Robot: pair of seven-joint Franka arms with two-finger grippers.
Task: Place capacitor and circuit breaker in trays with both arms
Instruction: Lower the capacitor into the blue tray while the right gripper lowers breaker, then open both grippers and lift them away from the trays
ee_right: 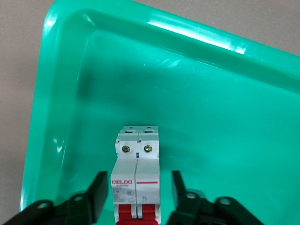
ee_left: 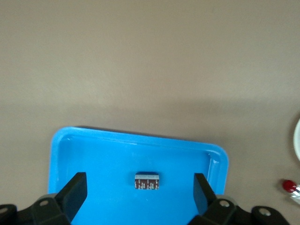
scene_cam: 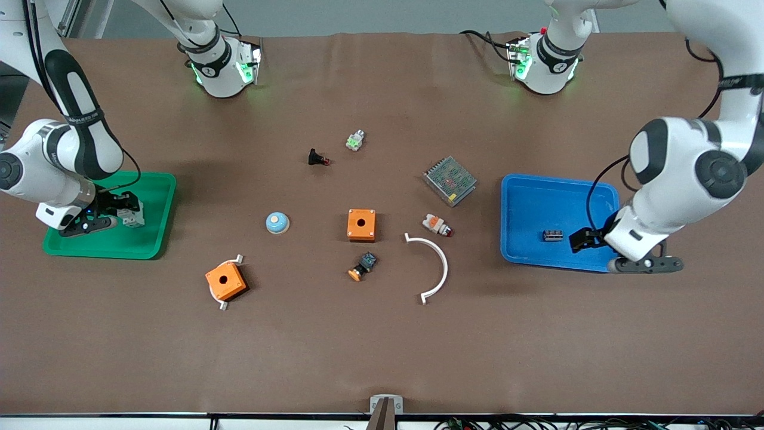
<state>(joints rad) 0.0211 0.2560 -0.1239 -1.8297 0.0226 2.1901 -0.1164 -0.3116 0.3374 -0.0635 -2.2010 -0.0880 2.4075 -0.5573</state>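
Note:
The capacitor (scene_cam: 553,235) is a tiny dark block lying in the blue tray (scene_cam: 525,197). In the left wrist view the capacitor (ee_left: 147,181) lies on the blue tray (ee_left: 93,150) between my left gripper's spread fingers (ee_left: 75,192), touching neither. My left gripper (scene_cam: 588,237) is open and empty over that tray. The circuit breaker (scene_cam: 132,216), white with red levers, lies in the green tray (scene_cam: 152,197). In the right wrist view the breaker (ee_right: 137,173) rests on the green tray (ee_right: 211,103), with a gap to each finger (ee_right: 97,194). My right gripper (scene_cam: 122,209) is open around it.
Between the trays lie two orange boxes (scene_cam: 362,224) (scene_cam: 226,280), a blue-white dome (scene_cam: 277,223), a black push button with an orange cap (scene_cam: 363,266), a white-orange plug part (scene_cam: 437,224), a metal mesh unit (scene_cam: 450,180), a white arc (scene_cam: 430,269) and two small parts (scene_cam: 355,140) (scene_cam: 318,159).

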